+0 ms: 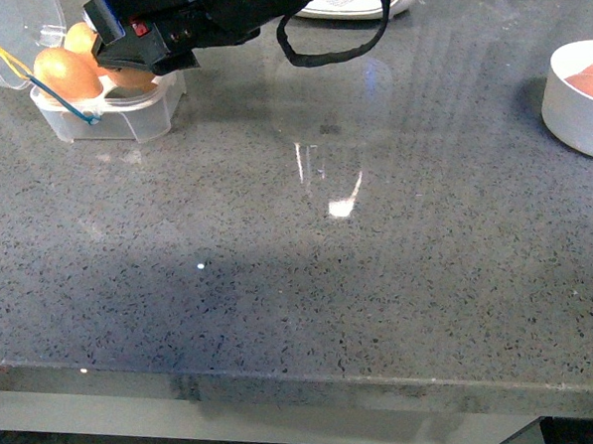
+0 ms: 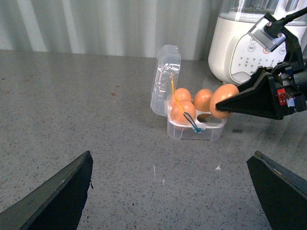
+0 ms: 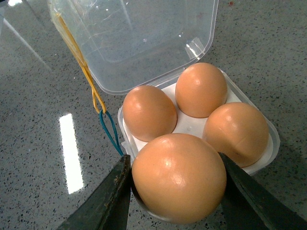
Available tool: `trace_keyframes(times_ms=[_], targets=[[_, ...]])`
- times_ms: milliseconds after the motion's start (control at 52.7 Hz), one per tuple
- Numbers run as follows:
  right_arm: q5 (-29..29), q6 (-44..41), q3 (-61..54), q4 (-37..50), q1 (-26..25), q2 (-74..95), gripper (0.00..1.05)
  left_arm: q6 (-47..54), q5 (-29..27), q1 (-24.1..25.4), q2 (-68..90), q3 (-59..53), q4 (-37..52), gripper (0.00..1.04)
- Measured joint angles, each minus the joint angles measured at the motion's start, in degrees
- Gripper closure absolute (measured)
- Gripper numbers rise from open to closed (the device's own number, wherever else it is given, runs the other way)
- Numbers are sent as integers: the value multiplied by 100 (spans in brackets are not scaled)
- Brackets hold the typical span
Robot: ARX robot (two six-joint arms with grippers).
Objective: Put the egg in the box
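Bench (image 1: 379, 277): open box (image 2: 196, 130) holds three eggs, one cup free. Right tool (image 3: 175, 211) clamps the egg (image 2: 224, 99), apparently over that free cup. Left tool (image 2: 170, 191) is idle, spread wide. Suggest lowering straight and slowly, releasing only once seated, clear of neighbours.

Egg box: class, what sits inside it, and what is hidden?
Three brown eggs sit in cups of the box. The egg in the right gripper covers most of the fourth cup.

Grey speckled counter (image 1: 329, 280) bears box (image 1: 122, 120), white bowl (image 1: 570, 118).
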Motion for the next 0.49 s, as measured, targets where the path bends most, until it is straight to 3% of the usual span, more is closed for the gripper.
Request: trace_keyframes(times_ms=[190,493], targets=[[188,-17,87,-76,35,66,59,0,0,0,0,0,0,7],[157,-57,111,-90,44,92,6,0,2,0,0,-2,0,7]])
